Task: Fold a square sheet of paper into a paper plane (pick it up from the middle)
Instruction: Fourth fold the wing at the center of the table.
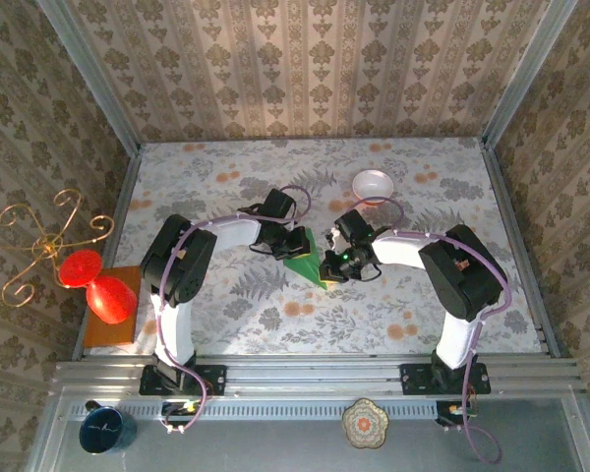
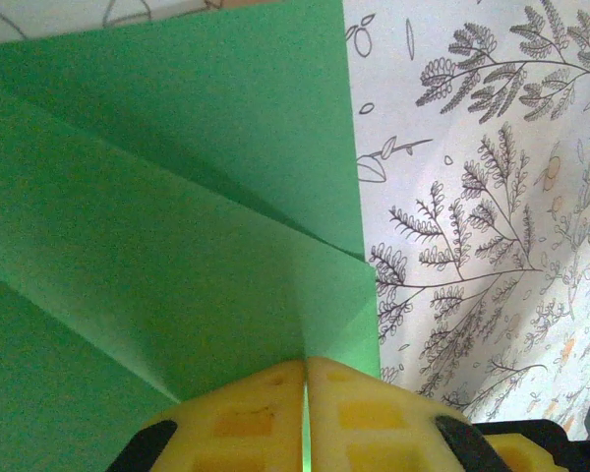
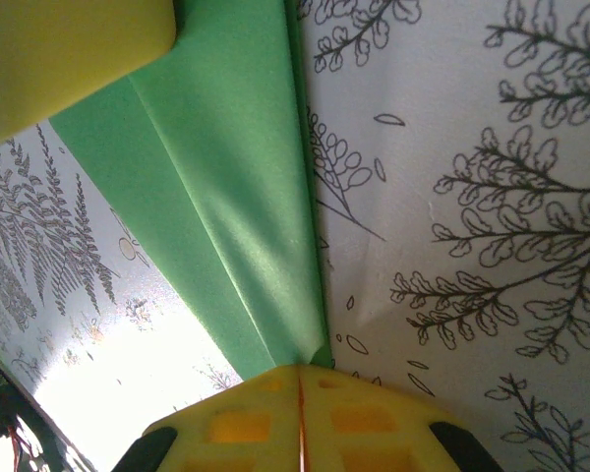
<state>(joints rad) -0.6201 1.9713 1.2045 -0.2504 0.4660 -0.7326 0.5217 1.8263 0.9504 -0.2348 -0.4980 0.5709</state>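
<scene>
1. Left gripper (image 2: 305, 393): jaws pinched together, clamping an edge of the green paper (image 2: 157, 256).
2. Right gripper (image 3: 300, 398): jaws closed tight on the paper's narrow tip.
3. Paper: folded into layered flaps with sharp creases, tapering to a point. It sits mid-counter (image 1: 275, 315), between both grippers.

**A:** From above, the light is even and soft. The arms drop only faint shadows on the table (image 1: 226, 324), and the white bowl (image 1: 373, 184) at the far side is nearly blown out.

**B:** Up close, the green paper (image 2: 177, 197) looks grainy, with soft shadow along its folds. The yellow fingertips (image 2: 246, 423) are blurred.

**A:** In the right wrist view, white glare washes out the table beside the paper, and a dull sheen runs along the crease.
</scene>
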